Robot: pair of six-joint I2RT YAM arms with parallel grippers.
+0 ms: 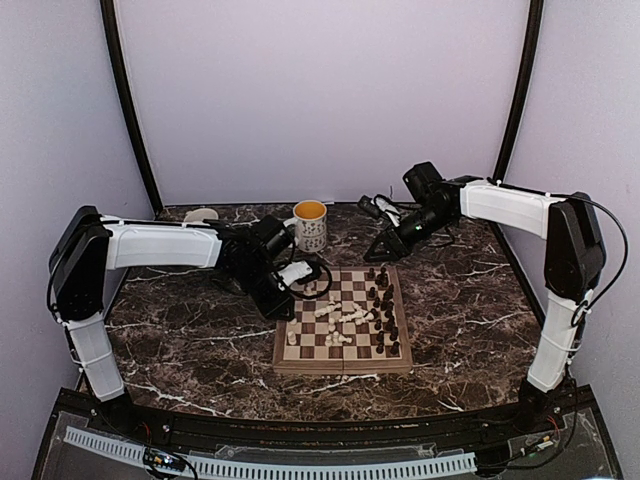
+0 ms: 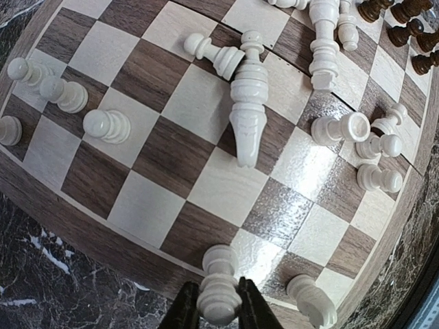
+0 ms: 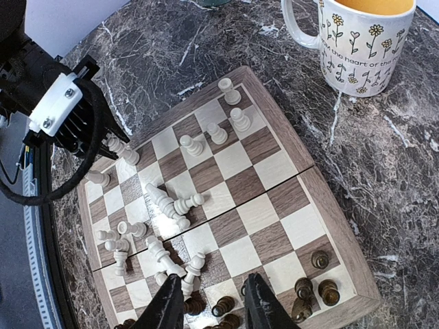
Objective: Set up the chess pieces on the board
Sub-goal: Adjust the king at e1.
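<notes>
The board [image 1: 340, 364] lies at mid-table, its checks [image 2: 180, 103] filling the left wrist view. Several white chess pieces [image 1: 340, 318] lie toppled at its middle, among them a tall one [image 2: 248, 113]; a few pawns [image 2: 106, 125] stand near the left edge. Dark pieces [image 1: 383, 300] crowd the right side. My left gripper [image 2: 218, 314] is shut on a white piece [image 2: 218, 284] standing at the board's near-left edge, a finger against each side. My right gripper [image 3: 216, 305] hangs open above the dark pieces [image 3: 315, 281], holding nothing.
A flowered mug [image 1: 310, 225] with a yellow inside stands just behind the board's far-left corner, also seen in the right wrist view as the mug [image 3: 363, 41]. A small white object [image 1: 200, 214] sits at the back left. Dark marble table [image 1: 470, 330] surrounds the board.
</notes>
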